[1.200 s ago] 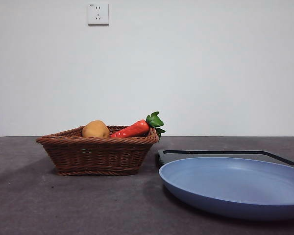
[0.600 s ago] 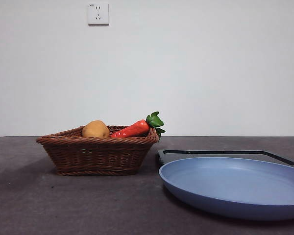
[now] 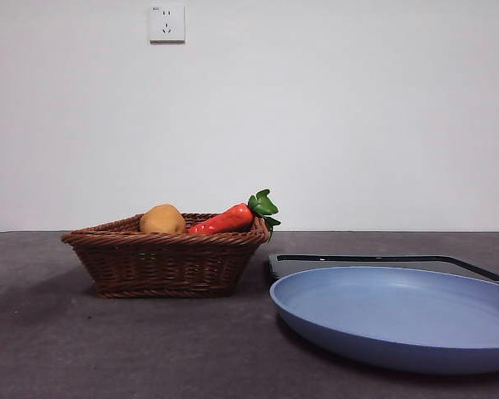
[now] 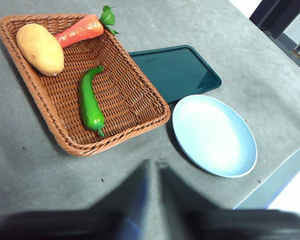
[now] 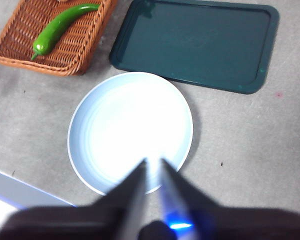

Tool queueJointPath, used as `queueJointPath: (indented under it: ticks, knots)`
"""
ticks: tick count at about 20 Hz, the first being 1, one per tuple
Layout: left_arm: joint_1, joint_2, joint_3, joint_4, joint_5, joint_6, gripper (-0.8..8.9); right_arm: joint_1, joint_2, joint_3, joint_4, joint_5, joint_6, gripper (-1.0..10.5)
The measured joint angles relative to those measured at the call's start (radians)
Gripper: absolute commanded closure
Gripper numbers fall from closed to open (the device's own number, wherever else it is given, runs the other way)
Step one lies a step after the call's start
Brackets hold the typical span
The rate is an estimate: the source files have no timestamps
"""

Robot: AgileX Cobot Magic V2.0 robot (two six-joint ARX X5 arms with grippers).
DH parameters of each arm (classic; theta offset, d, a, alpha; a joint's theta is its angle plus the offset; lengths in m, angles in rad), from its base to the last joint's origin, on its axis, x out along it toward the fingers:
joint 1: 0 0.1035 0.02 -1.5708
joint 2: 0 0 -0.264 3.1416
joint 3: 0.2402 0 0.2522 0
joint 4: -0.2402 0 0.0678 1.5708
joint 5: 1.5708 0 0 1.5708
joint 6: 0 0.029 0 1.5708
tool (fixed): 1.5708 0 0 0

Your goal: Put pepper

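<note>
The pepper (image 4: 90, 102), long, glossy and dark green, lies on the floor of the brown wicker basket (image 4: 140, 125). It also shows in the right wrist view (image 5: 57, 27). In the front view the basket wall (image 3: 162, 262) hides it. My left gripper (image 4: 153, 167) hangs high above the table in front of the basket, jaws together and empty. My right gripper (image 5: 152, 167) hangs high over the near rim of the blue plate (image 5: 130, 130), jaws together and empty. Neither arm shows in the front view.
A potato (image 4: 40, 49) and a red-orange vegetable with a green top (image 4: 80, 31) lie in the basket's far end. A dark green tray (image 4: 175, 70) lies beside the basket, and the blue plate (image 3: 399, 316) lies in front of it. The table is grey.
</note>
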Motion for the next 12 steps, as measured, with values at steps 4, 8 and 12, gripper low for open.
queueJointPath:
  ticks: [4, 8, 12]
  knots:
    - [0.000, 0.000, 0.000, 0.000, 0.000, 0.003, 4.36, 0.000, 0.040, 0.000, 0.000, 0.000, 0.002, 6.2]
    - [0.000, 0.000, 0.000, 0.000, 0.000, 0.003, 4.36, 0.000, 0.106, 0.000, 0.011, 0.000, 0.002, 6.2]
    - [0.000, 0.000, 0.000, 0.000, 0.000, 0.003, 4.36, 0.000, 0.245, 0.000, 0.076, 0.000, 0.002, 6.2]
